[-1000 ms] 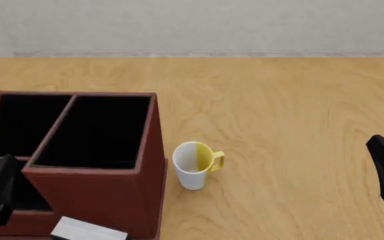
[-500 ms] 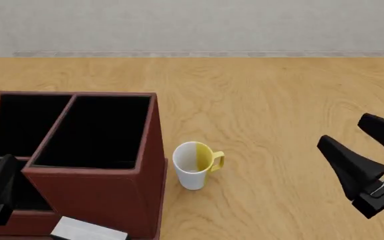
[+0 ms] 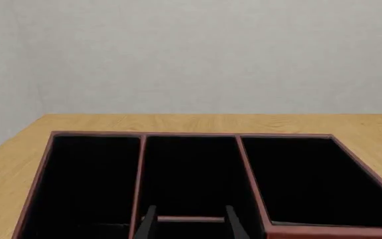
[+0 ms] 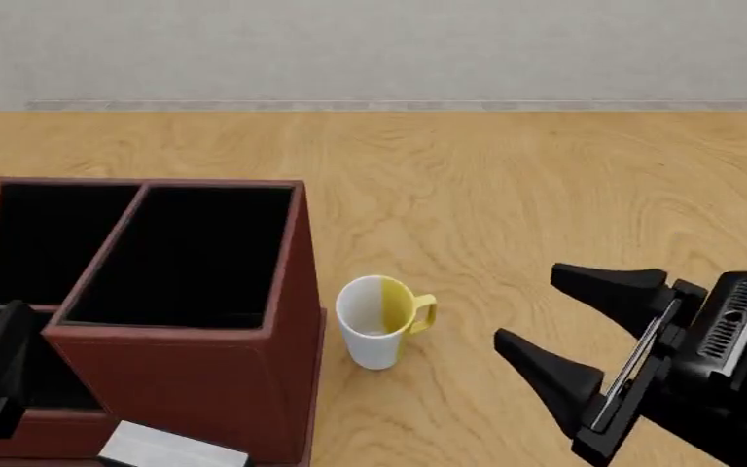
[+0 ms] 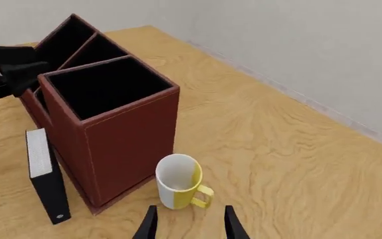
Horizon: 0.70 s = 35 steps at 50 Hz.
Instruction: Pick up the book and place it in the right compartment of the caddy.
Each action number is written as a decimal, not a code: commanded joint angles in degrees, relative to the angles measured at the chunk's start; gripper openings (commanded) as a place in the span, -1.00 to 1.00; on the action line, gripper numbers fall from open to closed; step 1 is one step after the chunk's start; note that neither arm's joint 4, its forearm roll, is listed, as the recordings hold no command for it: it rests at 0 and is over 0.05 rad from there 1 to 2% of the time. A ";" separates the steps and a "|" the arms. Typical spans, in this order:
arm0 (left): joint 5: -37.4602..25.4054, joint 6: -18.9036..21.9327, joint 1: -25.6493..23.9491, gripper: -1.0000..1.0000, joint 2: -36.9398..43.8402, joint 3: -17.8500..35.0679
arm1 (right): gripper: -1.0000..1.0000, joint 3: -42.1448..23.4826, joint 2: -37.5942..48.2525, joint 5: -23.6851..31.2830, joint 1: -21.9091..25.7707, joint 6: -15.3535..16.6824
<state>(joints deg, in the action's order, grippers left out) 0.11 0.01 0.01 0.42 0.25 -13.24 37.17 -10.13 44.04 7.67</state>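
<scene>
Standing upright on the table (image 4: 543, 195), the book (image 5: 45, 181) is just beside the caddy's (image 4: 218, 389) near wall, so I judge it needs a grasp from the side. The right claw (image 4: 568, 316) hangs released to the right of the white-and-yellow mug (image 4: 380, 321), empty. The right compartment (image 4: 186, 253) shows only black lining. The left claw (image 3: 189, 221) is parted above the caddy, grasping nothing.

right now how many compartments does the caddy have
4 visible in the dark reddish-brown leather-look caddy from the left wrist view: left bay, two middle bays, wide right bay. Others may be hidden.
</scene>
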 commanded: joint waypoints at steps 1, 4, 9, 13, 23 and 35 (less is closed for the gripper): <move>0.00 0.00 0.02 1.00 0.00 0.00 | 1.00 -0.49 7.25 -4.99 6.49 -0.83; 0.00 0.00 -0.01 1.00 -0.01 0.00 | 1.00 -0.82 8.17 -5.40 7.71 -0.73; 0.00 0.00 0.00 1.00 -0.01 0.00 | 1.00 -1.65 9.54 -5.50 9.47 -0.88; 0.00 0.00 0.00 1.00 -0.02 0.00 | 1.00 -2.21 11.73 -6.46 11.14 -1.02; 0.00 0.00 -0.01 1.00 -0.01 0.00 | 1.00 -3.34 17.65 -9.43 14.93 -1.93; 0.00 0.00 -0.01 1.00 0.01 0.00 | 1.00 -5.22 22.08 -10.82 18.00 -2.58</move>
<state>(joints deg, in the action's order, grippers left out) 0.11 0.01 0.01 0.42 0.25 -17.07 55.13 -19.34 59.15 5.68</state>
